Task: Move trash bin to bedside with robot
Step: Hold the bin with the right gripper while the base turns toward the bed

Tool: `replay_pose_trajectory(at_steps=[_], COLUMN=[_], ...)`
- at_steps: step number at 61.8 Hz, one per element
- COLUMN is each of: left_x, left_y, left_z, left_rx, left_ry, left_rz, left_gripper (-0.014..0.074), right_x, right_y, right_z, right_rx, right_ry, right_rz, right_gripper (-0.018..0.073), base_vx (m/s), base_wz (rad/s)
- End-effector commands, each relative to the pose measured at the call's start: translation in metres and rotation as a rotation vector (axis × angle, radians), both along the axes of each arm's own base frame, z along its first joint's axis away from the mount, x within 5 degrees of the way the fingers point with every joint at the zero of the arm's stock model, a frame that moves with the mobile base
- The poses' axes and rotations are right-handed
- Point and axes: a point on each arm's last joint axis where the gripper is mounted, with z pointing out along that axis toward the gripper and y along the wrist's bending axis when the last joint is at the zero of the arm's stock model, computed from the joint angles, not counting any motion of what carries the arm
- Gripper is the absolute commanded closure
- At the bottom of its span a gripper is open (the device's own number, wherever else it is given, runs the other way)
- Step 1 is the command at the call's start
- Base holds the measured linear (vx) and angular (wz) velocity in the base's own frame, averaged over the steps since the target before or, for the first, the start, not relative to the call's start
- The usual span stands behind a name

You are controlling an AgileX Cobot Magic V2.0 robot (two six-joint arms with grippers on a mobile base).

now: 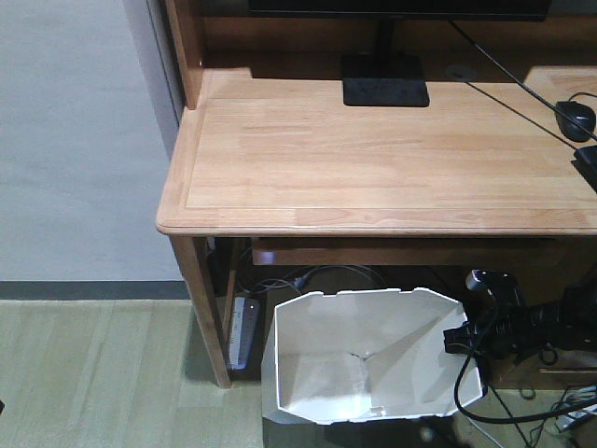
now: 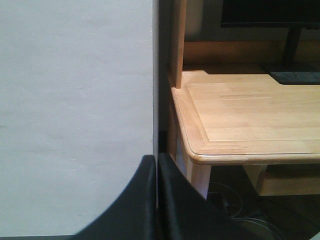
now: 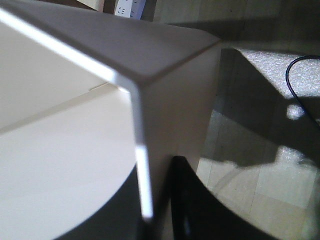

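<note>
White octagonal plastic trash bin (image 1: 322,359) is being pinched at its rim by the black right pincer (image 3: 155,185), likely for dragging; left pincer (image 2: 156,200) is idling, pressed together.

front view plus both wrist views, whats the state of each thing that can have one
trash bin: upright, open-topped, looks empty
right tool: shut on the trash bin's rim, one finger inside the wall, one outside
left tool: shut, holding nothing
monitor: screen dark
</note>
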Motion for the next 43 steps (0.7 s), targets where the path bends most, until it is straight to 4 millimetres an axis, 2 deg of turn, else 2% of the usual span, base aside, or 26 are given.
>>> replay_pose_trajectory(at_steps=[1, 21, 43], left_x=[0.0010, 0.0010, 0.0010], left_y=[-0.0003, -0.0003, -0.0003], left_z=[-0.0032, -0.0032, -0.0032], left_rx=[-0.014, -0.014, -0.014], left_ry=[-0.048, -0.048, -0.048], left_rz=[-0.004, -0.004, -0.004], left_gripper=[0.0602, 0.0602, 0.0602], right_x=[0.0180, 0.0180, 0.0180], right_y=[0.0115, 0.0115, 0.0115], right_z=[0.0331, 0.0331, 0.0331], right_rx=[0.197, 0.197, 0.197], right_ry=[-0.161, -0.161, -0.161], right_rz=[0.007, 0.007, 0.007], right_gripper=[0.0564, 0.0564, 0.0564], base_vx=[-0.03, -0.06, -0.09], base_wz=[0.11, 0.26, 0.55])
